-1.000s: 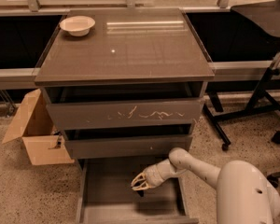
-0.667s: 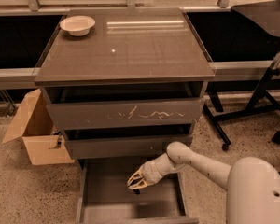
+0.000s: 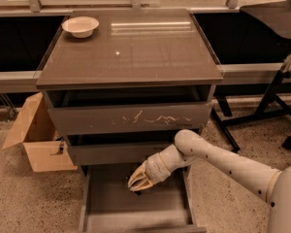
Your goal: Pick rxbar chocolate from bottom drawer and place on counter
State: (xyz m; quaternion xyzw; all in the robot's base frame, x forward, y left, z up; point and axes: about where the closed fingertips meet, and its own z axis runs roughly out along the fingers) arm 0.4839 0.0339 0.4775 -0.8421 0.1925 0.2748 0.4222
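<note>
The bottom drawer [image 3: 102, 212] is pulled open at the foot of the cabinet. My gripper [image 3: 137, 183] reaches over it from the right, high above the drawer's back middle. A small dark shape shows just under the fingertips, likely the rxbar chocolate [image 3: 137, 191]; most of it is hidden by the gripper. The counter [image 3: 131, 52] is the glossy brown top of the cabinet above.
A white bowl [image 3: 80, 26] stands on the counter's far left corner. The top drawer front with pale scratches [image 3: 131, 118] and the middle drawer [image 3: 116, 152] sit slightly open above. A cardboard box [image 3: 36, 135] is on the floor at left. A black stand [image 3: 276, 86] is at right.
The arm and gripper have shifted slightly left and well up above the bottom drawer. Nothing else has moved.
</note>
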